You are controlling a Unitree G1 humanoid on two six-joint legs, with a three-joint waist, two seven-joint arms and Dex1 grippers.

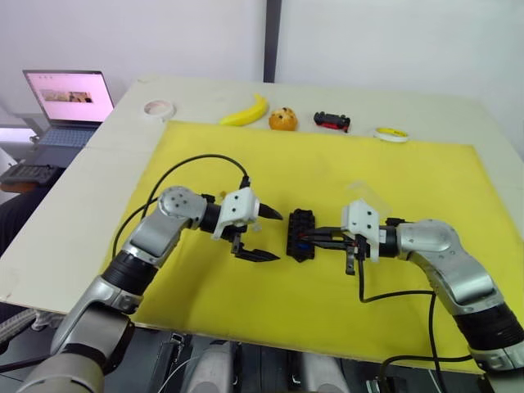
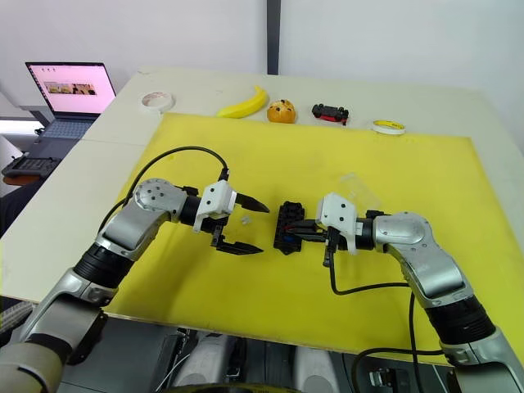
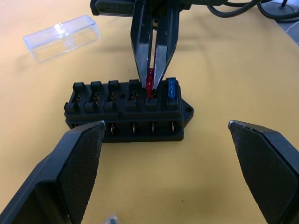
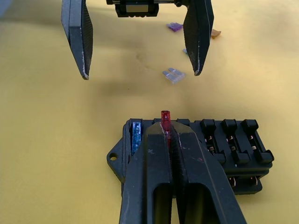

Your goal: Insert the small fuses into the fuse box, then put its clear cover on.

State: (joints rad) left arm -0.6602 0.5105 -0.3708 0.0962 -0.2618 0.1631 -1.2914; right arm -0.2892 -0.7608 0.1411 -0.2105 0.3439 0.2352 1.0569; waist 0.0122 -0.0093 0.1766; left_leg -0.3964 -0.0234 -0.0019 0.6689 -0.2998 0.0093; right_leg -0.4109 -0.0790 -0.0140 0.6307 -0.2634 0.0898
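**Left eye view: red fuse held at the fuse box**

Left eye view. The fuse box (image 1: 301,234) lies on the yellow mat (image 1: 426,188) on the tabletop (image 1: 98,139), between the two grippers. The right gripper (image 1: 315,237) reaches in from the right, its tips over the box. The left gripper (image 1: 274,236) sits just left of the box, jaws spread wide, holding nothing. The clear cover (image 1: 366,194) lies on the mat just behind the right wrist. At the far edge: banana (image 1: 246,112), orange (image 1: 282,119), toy car (image 1: 332,121), two tape rolls.

Left wrist view. The right gripper's jaws are clenched on a red fuse (image 3: 150,83), its lower end at a slot in the box's far row. A blue fuse (image 3: 171,87) stands seated in the slot next to it, at the box's end. The cover lies apart, beyond the box.

Right wrist view. The red fuse tip pokes up between the clenched jaws, over the box. Loose fuses lie on the mat beyond: a pale grey one (image 4: 173,74), a purple one (image 4: 174,27), an orange one (image 4: 215,33).
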